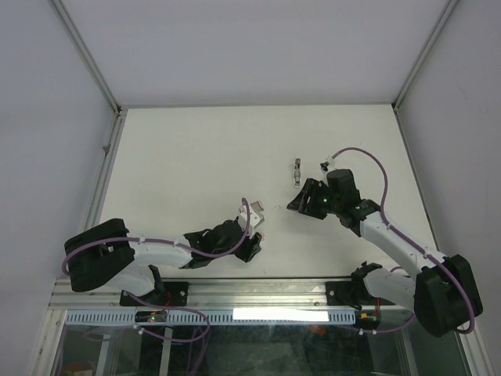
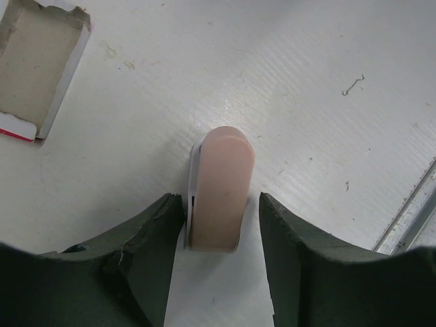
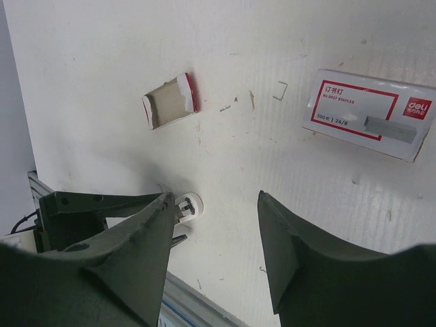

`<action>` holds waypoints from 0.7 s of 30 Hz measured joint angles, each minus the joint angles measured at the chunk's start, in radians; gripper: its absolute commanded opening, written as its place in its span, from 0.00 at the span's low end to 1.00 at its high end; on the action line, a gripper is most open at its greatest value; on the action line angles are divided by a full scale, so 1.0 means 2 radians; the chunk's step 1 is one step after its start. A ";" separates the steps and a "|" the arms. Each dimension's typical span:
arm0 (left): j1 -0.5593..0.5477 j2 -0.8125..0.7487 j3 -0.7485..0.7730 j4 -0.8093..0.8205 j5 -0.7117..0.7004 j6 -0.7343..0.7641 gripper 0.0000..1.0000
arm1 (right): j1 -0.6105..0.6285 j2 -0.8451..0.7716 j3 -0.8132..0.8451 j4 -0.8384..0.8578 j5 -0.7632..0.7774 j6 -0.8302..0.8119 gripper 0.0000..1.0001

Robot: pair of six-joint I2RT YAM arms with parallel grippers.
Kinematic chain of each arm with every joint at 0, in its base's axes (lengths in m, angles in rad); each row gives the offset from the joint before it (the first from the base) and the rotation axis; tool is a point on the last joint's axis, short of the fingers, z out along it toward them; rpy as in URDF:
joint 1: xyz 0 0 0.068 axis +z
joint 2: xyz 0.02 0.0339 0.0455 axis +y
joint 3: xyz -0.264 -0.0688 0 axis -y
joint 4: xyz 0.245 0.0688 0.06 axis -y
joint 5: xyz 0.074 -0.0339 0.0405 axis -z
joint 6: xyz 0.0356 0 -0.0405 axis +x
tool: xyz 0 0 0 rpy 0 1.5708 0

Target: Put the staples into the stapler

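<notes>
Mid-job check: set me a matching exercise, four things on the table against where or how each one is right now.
Things:
1. stapler
2. staple box
3. cardboard tray
4. loose staple

Place or state:
A. open and empty, brown inside
B. pink, between the fingers of the left gripper
C. thin bent wire, lying loose
D. lying flat, white with a red frame on its face

Pairs: 1-B; 2-D; 3-A; 4-C

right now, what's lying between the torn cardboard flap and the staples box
Only a few loose bent staples and small scraps lie between the cardboard flap and the staples box. The right wrist view shows this.
</notes>
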 measured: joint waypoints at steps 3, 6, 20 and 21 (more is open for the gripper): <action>-0.008 0.007 0.007 -0.005 -0.007 0.004 0.49 | -0.004 -0.002 0.000 0.000 -0.004 -0.001 0.55; -0.015 0.011 0.014 -0.014 -0.019 0.005 0.48 | -0.008 -0.005 0.000 0.000 -0.007 -0.001 0.55; -0.045 0.012 0.026 -0.044 -0.061 0.003 0.43 | -0.025 -0.011 -0.004 0.000 -0.022 -0.003 0.56; -0.046 0.012 0.026 -0.045 -0.063 0.003 0.41 | -0.026 -0.011 -0.005 0.000 -0.023 -0.004 0.56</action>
